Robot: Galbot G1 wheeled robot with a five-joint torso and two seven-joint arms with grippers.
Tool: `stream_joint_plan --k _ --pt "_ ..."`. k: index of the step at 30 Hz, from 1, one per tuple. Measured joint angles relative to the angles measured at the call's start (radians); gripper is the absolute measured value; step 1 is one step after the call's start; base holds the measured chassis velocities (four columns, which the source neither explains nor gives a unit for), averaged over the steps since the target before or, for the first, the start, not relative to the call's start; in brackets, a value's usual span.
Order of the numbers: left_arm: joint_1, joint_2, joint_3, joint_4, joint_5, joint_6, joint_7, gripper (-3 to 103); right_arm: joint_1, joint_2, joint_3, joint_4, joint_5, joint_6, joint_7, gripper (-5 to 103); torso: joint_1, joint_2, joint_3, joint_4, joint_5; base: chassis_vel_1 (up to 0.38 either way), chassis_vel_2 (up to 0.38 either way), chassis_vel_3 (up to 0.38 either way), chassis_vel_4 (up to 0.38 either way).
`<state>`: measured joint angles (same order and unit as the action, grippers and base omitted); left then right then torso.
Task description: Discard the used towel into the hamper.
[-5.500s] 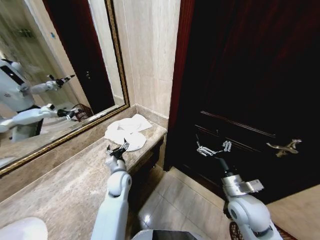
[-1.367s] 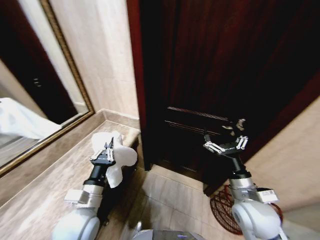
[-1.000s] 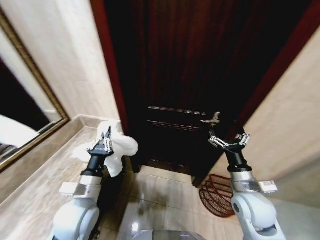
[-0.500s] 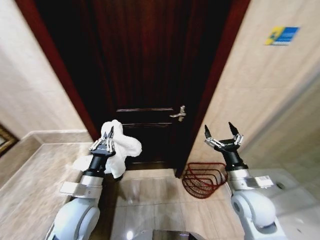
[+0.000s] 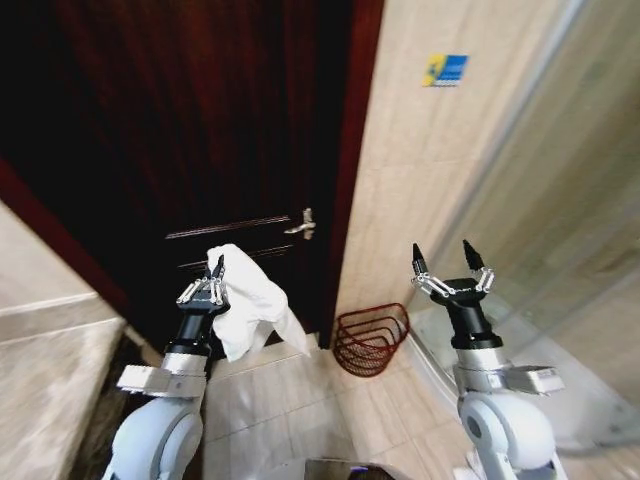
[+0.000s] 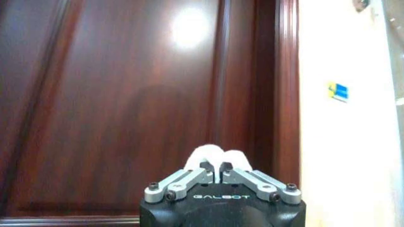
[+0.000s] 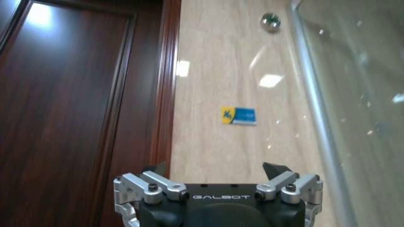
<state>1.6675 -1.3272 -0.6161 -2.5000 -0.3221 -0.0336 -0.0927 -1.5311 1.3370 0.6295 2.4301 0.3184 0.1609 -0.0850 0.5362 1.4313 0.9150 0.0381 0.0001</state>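
The towel (image 5: pixel 250 305) is held by the left end effector (image 5: pixel 207 290), whose fingers are closed tight on a bunched fold near the cloth's top; in the left wrist view two white lobes of towel (image 6: pixel 215 158) are seen pinched just beyond the shut fingertips of the left end effector (image 6: pixel 220 176). The rest of the cloth is left to hang down and to the right of the grip, clear of the floor (image 5: pixel 300 400), which suits carrying: nothing is dragged and a simple opening of the fingers would let it drop.

The right end effector (image 5: pixel 448 268) is held up at about the same height, fingers spread wide and holding nothing. It is judged to be kept raised and out of the way so that the path to the basket is not crossed.

The hamper (image 5: pixel 370 338) stands on the floor against the tiled wall (image 5: pixel 420 170), just beside the dark wooden door (image 5: pixel 200 130). It lies below both end effectors and between them, nearer the right one, and in the head view just right of the towel's hanging end. Nothing is seen inside it.

The towel is judged not yet to be over the hamper's mouth, so the discard is not done.
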Motion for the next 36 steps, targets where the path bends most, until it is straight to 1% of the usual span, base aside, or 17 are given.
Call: stream_joint_plan --k 3,8,10,13,15,17,20,25,30,31,33,35,36 --pt "0.003 0.003 0.008 0.000 -0.005 0.005 0.004 2 0.008 0.011 -0.001 0.000 0.000 0.009 -0.008 100 0.000 0.000 0.000 0.0002 -0.0002 -0.117 -0.123 -0.092 -0.123" --pt "-0.011 0.004 0.031 0.000 -0.020 0.003 0.009 2 0.007 0.006 0.000 -0.005 -0.003 0.030 -0.005 100 0.000 0.000 0.000 0.0000 -0.0001 -0.123 -0.120 -0.120 -0.130" --pt "-0.013 0.012 0.033 0.000 -0.035 0.003 0.011 2 0.001 0.007 -0.008 0.002 0.026 0.046 0.016 100 0.000 0.000 0.000 0.0000 0.0001 -0.132 -0.114 -0.120 -0.122" --pt "-0.008 0.024 0.030 0.000 -0.050 0.003 0.012 2 -0.001 0.011 -0.010 0.004 0.017 0.054 0.025 100 0.000 0.000 0.000 0.0000 -0.0004 -0.129 -0.135 -0.125 -0.132" --pt "-0.013 0.040 0.025 0.010 -0.066 0.003 0.014 2 0.000 0.022 -0.017 0.001 -0.008 0.059 0.025 100 0.000 0.000 0.000 0.0002 0.0000 -0.103 -0.130 -0.105 -0.125" --pt "-0.015 0.040 0.025 0.013 -0.066 0.004 0.014 2 0.000 0.026 -0.019 0.001 -0.012 0.060 0.025 100 0.000 0.000 0.000 0.0001 0.0000 -0.105 -0.133 -0.110 -0.119" --pt "-0.035 0.047 0.046 0.051 -0.068 0.017 0.012 2 -0.010 0.069 -0.020 0.005 -0.057 0.073 0.018 100 0.000 0.000 0.000 0.0002 -0.0001 -0.120 -0.135 -0.116 -0.114" --pt "-0.063 0.067 0.074 0.081 -0.073 0.017 0.013 2 -0.028 0.083 -0.017 0.005 -0.098 0.090 0.020 100 0.000 0.000 0.000 -0.0001 -0.0002 -0.136 -0.125 -0.128 -0.128" --pt "-0.114 0.098 0.096 0.127 -0.106 0.010 0.013 2 -0.044 0.092 -0.014 -0.001 -0.123 0.102 0.017 100 0.000 0.000 0.000 0.0003 -0.0001 -0.119 -0.123 -0.133 -0.132" --pt "-0.145 0.113 0.109 0.156 -0.118 -0.003 0.013 2 -0.065 0.094 -0.013 0.000 -0.128 0.108 0.010 100 0.000 0.000 0.000 0.0004 0.0000 -0.123 -0.110 -0.116 -0.109" --pt "-0.158 0.118 0.116 0.170 -0.124 -0.007 0.012 2 -0.078 0.094 -0.013 0.002 -0.129 0.109 0.009 100 0.000 0.000 0.000 0.0002 0.0000 -0.123 -0.110 -0.120 -0.109" --pt "-0.239 0.124 0.174 0.239 -0.163 -0.013 0.000 2 -0.117 0.082 -0.012 0.007 -0.129 0.124 0.010 100 0.000 0.000 0.000 -0.0001 -0.0001 -0.115 -0.126 -0.127 -0.115" --pt "-0.279 0.114 0.201 0.275 -0.175 -0.008 -0.013 2 -0.129 0.076 -0.007 0.005 -0.130 0.128 0.012 100 0.000 0.000 0.000 -0.0001 -0.0001 -0.104 -0.150 -0.126 -0.130"
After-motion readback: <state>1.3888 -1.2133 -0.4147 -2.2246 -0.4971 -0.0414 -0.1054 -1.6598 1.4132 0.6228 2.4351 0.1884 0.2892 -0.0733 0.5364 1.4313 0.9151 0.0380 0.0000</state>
